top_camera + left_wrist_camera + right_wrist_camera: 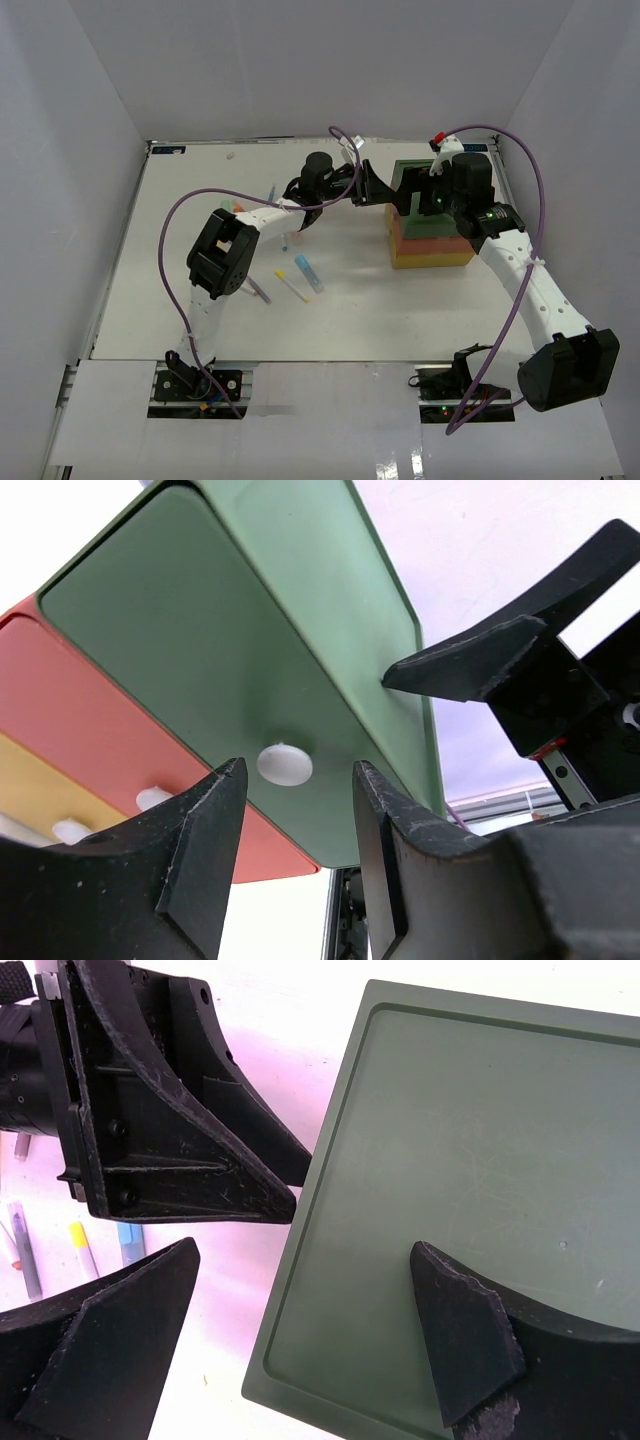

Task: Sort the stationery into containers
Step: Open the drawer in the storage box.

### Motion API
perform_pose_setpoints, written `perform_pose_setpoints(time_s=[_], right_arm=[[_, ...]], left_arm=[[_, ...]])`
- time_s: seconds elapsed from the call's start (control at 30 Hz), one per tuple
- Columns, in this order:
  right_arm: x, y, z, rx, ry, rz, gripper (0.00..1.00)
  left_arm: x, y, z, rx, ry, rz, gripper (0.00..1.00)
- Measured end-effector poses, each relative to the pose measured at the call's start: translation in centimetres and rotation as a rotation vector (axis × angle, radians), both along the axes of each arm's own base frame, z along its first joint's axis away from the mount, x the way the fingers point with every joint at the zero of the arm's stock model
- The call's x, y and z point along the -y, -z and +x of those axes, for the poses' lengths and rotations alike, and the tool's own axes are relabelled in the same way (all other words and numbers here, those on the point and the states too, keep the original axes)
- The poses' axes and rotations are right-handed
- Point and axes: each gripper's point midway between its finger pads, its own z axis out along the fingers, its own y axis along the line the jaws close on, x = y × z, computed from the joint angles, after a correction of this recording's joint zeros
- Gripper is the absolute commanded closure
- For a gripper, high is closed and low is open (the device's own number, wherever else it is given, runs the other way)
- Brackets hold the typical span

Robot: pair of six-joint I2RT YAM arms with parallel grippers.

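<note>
The containers are one small box of three stacked drawers: green top (408, 172), red-orange middle (432, 233), yellow bottom (432, 258). In the left wrist view the green drawer front (200, 650) carries a white knob (285, 764). My left gripper (298, 772) is open, its fingertips on either side of that knob, not touching it. My right gripper (305, 1255) is open above the box's green top (480, 1130), one finger over the top, the other past its left edge. Stationery lies on the table: a blue pen (308, 272), a yellow stick (292, 286), a purple one (260, 290).
More sticks lie further back by the left arm, a teal one (272, 195) and an orange one (237, 208). The red-orange (152, 798) and yellow (70, 830) drawers also have white knobs. The two grippers are close together at the box's left side. White walls enclose the table.
</note>
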Motion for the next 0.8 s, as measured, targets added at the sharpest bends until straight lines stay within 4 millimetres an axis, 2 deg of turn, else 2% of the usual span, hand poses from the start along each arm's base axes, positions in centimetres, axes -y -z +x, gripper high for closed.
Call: perform_pose_setpoints(time_s=[0.63,0.8], right_arm=[[-0.2,0.0,-0.1,-0.002,-0.012,0.007,0.08],[-0.3,0.0,-0.2,-0.003,-0.018,0.01,0.08]], left_arm=[[0.6,0.9,0.1,-0.025,0.034,-0.009,0.46],[0.6,1.0,0.1,-0.021,0.041,-0.016,0.51]])
